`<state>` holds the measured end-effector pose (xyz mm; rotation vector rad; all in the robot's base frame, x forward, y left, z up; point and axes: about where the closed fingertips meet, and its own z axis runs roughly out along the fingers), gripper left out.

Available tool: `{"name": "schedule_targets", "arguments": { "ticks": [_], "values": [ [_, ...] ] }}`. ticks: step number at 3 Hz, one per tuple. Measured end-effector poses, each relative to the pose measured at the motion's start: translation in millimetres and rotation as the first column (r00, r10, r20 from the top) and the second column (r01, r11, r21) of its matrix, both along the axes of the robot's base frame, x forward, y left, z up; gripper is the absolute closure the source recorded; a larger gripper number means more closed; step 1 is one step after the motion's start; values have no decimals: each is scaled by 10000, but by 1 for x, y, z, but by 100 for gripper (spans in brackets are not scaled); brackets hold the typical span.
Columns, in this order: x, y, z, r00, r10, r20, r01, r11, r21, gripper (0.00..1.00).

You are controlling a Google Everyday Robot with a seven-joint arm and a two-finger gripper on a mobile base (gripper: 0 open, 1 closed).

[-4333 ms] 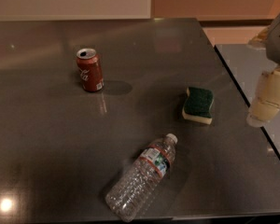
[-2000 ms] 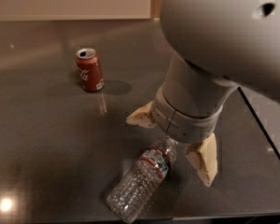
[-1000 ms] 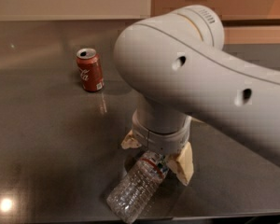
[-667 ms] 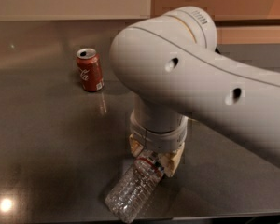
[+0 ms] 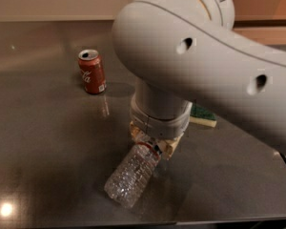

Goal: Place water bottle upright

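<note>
The water bottle, clear ribbed plastic with a red, white and green label band, lies tilted on the dark table, its base toward the front edge. Its cap is hidden. My gripper hangs from the big white arm straight above the bottle's neck end, and its tan fingers are closed around the neck and label band. The bottle's neck end looks raised a little off the table.
A red soda can stands upright at the back left. A green and yellow sponge peeks out behind the arm on the right. The table's front edge runs just below the bottle's base.
The arm swung in from the right and came down over the bottle. The fingers went from spread on both sides of the neck to closed on it. The neck end has lifted slightly.
</note>
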<state>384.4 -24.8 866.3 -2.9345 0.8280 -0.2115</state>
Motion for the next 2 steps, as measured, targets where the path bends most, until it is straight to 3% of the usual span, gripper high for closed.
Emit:
{"name": "schedule_targets", "arguments": {
  "ticks": [1, 2],
  "values": [
    [22, 16, 38, 9904, 589, 1251, -716, 9925, 995, 100],
    [42, 31, 72, 9574, 1312, 2572, -1837, 9640, 1920, 100]
  ]
}}
